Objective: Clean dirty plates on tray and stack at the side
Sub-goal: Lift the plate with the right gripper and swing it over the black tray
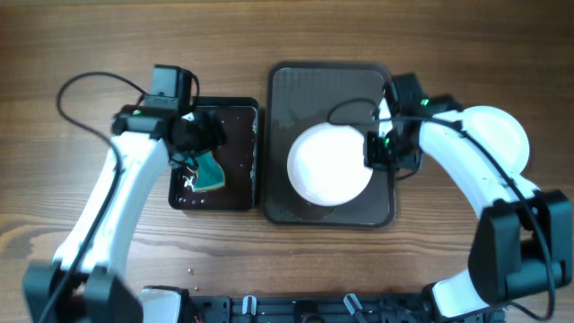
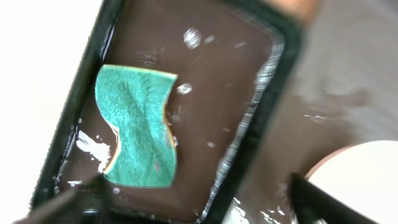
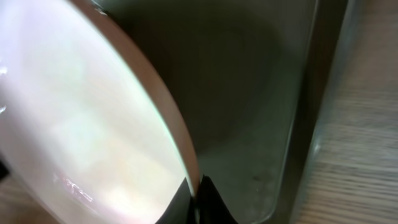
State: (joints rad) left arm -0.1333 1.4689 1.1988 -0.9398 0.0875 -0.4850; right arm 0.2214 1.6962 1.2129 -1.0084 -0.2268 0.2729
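One white plate (image 1: 327, 166) is held up above the dark brown tray (image 1: 309, 85), over its near half. My right gripper (image 1: 380, 150) is shut on the plate's right rim. In the right wrist view the rim (image 3: 155, 106) is pinched between the two fingers (image 3: 198, 200) over the tray floor (image 3: 261, 112). A second white plate (image 1: 500, 135) sits on the table at the right, partly under my right arm. My left gripper (image 1: 195, 154) is open and empty above the small black tray. Its fingers (image 2: 199, 208) are over that tray's middle.
The small glossy black tray (image 1: 235, 117) stands left of the brown tray and holds a teal sponge (image 1: 210, 172), which also shows in the left wrist view (image 2: 137, 127). Water drops glint on the black tray (image 2: 249, 118). Bare wooden table (image 1: 448, 260) surrounds both trays.
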